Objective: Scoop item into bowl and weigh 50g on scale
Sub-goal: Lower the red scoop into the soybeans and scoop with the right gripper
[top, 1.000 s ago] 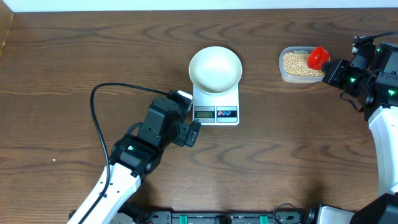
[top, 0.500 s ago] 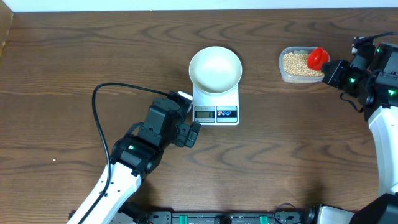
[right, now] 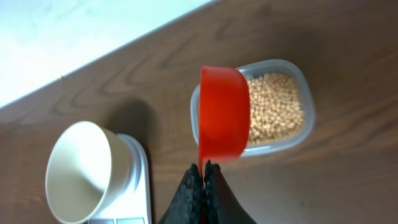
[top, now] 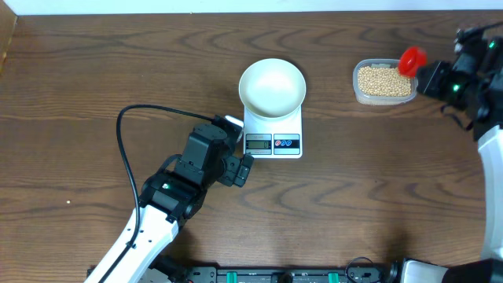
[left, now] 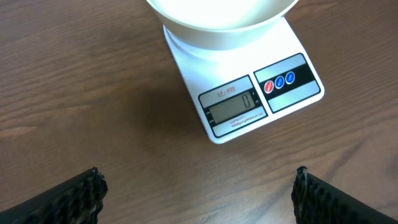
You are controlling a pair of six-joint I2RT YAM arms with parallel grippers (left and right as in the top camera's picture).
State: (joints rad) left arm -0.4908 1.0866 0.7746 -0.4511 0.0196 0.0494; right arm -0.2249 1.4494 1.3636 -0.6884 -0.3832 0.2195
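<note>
1. Two containers: a white bowl [top: 272, 86] sits on the 12 o'clock end of the scale [top: 273, 143], its inside plain white. At 3 o'clock of it on the worktop [top: 354, 196], a clear tub [top: 383, 100] holds the beans [top: 383, 79].
2. Right tool [right: 203, 174] is clamped tight on the handle of a red scoop [top: 409, 59]; the scoop's contents are hidden.
3. Left tool [left: 198, 194] gapes wide, holding nothing, at 7 o'clock of the scale.
4. A second ago the scoop hung over the tub's 3 o'clock end; it has moved to the tub's 1 o'clock corner. Everything else is unchanged.

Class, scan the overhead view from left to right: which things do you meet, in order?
black cable → white bowl → clear tub of beans → right hand holding the red scoop
</note>
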